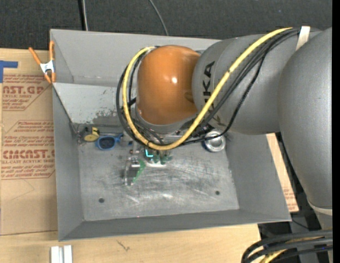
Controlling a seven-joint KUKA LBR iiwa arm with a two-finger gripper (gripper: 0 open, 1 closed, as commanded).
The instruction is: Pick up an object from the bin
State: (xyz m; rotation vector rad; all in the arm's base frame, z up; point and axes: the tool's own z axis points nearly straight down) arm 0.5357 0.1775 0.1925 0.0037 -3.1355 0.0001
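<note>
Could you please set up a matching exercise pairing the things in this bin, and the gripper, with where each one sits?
1 blue round thing
2 shiny silver round thing
3 small yellow thing
4 gripper

A right part of the bin floor in the view
B nearest the front wall, over bare floor
C farthest left, by the back wall
D just right of the yellow thing

Pairs: 1-D, 2-A, 3-C, 4-B.

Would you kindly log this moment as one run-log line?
gripper low over bin middle | nearest: small green-grey thing beside it | also: blue disc, silver ring
</note>
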